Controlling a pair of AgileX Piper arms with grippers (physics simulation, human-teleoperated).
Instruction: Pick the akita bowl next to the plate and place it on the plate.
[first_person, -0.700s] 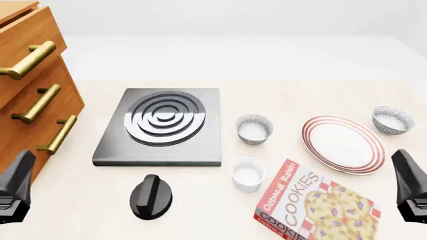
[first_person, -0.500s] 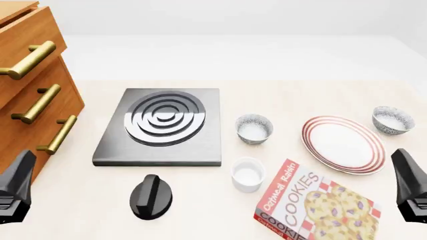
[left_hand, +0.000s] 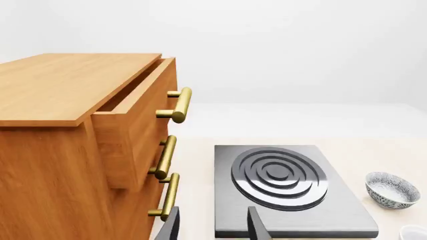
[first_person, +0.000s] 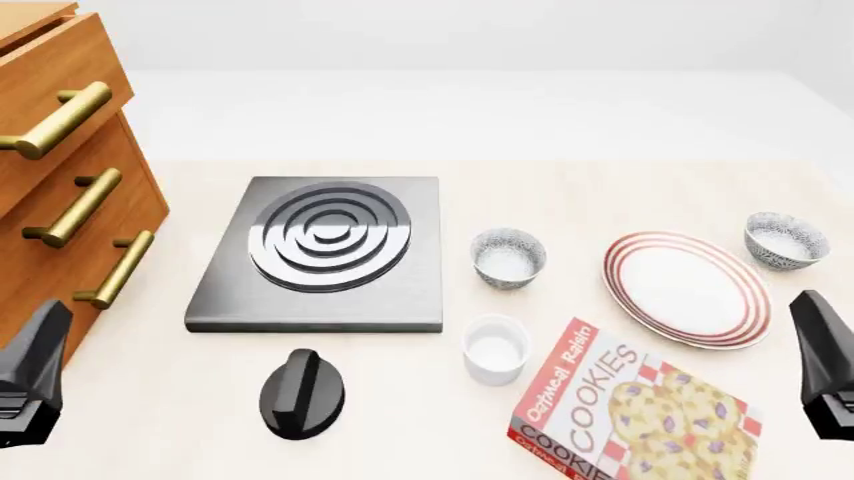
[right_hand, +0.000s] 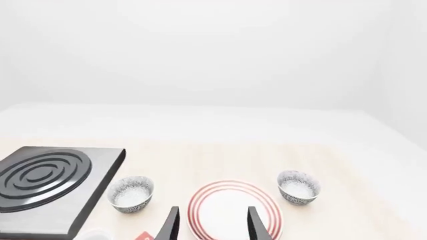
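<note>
While speckled akita bowl sits beside glossy ringed plate, right gripper gapes empty.

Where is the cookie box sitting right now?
In the front view the cookie box lies flat near the table's front edge, right of centre, just in front of the plate and beside the white ramekin on its left.

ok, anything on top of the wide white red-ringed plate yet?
No. The wide white red-ringed plate shows a bare white centre in both the front and right wrist views. The grey-and-white speckled bowl sits on the table beside its far right edge. Nothing covers the plate.
</note>
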